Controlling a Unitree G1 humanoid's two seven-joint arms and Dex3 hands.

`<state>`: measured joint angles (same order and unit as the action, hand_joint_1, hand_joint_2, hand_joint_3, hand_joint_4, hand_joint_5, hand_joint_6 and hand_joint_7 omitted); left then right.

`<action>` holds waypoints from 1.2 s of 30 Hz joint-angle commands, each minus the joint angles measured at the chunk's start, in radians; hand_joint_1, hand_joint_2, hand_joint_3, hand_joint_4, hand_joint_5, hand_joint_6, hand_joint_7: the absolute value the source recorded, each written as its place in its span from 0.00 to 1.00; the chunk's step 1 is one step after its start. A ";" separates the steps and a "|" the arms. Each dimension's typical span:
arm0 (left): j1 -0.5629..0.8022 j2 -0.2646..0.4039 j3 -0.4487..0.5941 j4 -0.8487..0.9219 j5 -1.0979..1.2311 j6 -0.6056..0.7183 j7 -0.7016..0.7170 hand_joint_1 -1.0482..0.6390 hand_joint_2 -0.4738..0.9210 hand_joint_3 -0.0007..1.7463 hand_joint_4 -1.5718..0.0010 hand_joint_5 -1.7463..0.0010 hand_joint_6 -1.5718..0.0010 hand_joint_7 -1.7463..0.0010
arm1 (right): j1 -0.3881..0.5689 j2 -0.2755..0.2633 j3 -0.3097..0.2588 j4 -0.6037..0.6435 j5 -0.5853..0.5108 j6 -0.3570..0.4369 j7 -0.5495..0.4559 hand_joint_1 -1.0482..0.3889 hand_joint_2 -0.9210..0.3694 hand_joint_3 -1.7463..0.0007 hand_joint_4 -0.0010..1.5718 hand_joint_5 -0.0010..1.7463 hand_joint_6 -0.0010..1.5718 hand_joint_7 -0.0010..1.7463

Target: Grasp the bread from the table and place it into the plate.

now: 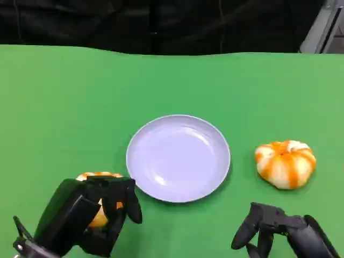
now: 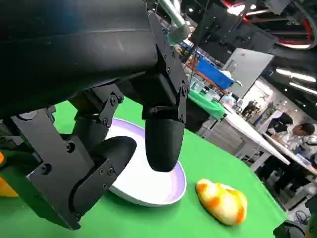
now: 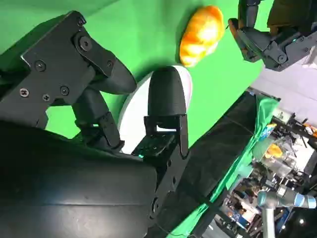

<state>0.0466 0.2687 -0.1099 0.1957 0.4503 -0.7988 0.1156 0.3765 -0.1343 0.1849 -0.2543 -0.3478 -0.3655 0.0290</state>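
Observation:
A lilac plate (image 1: 178, 159) sits mid-table. One orange-and-white striped bread (image 1: 99, 176) lies at the plate's near left, partly covered by my left hand (image 1: 88, 212), whose fingers reach over it with the bread showing between them. In the right wrist view that bread (image 3: 200, 34) rests on the cloth with the left hand (image 3: 270, 37) right beside it, fingers apart. A second bread (image 1: 285, 164) lies right of the plate and also appears in the left wrist view (image 2: 223, 202) beyond the plate (image 2: 148, 191). My right hand (image 1: 279, 231) hangs near the front edge, holding nothing.
Green cloth covers the whole table (image 1: 64, 107), with open room behind and on both sides of the plate. A black backdrop stands beyond the far edge. People and benches are visible far off in the left wrist view.

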 commanded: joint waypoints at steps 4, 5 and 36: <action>-0.014 0.019 0.004 0.013 -0.001 -0.012 0.003 0.58 0.46 0.94 0.42 0.05 0.43 0.22 | -0.003 -0.014 -0.008 0.002 0.007 -0.009 -0.005 0.69 0.45 0.23 0.49 0.99 0.50 0.71; -0.014 0.019 0.004 0.015 -0.002 -0.013 0.004 0.59 0.46 0.94 0.42 0.05 0.43 0.22 | -0.002 -0.013 -0.007 -0.001 0.007 -0.005 -0.004 0.69 0.45 0.23 0.48 0.99 0.50 0.71; 0.038 0.008 0.014 -0.114 0.292 0.313 0.125 0.30 0.99 0.01 0.89 0.67 0.78 1.00 | -0.003 -0.006 -0.003 -0.001 0.009 -0.001 -0.007 0.69 0.45 0.23 0.49 0.99 0.50 0.72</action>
<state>0.0626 0.2588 -0.0905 0.1317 0.6792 -0.5868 0.2545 0.3718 -0.1329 0.1860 -0.2540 -0.3452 -0.3654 0.0286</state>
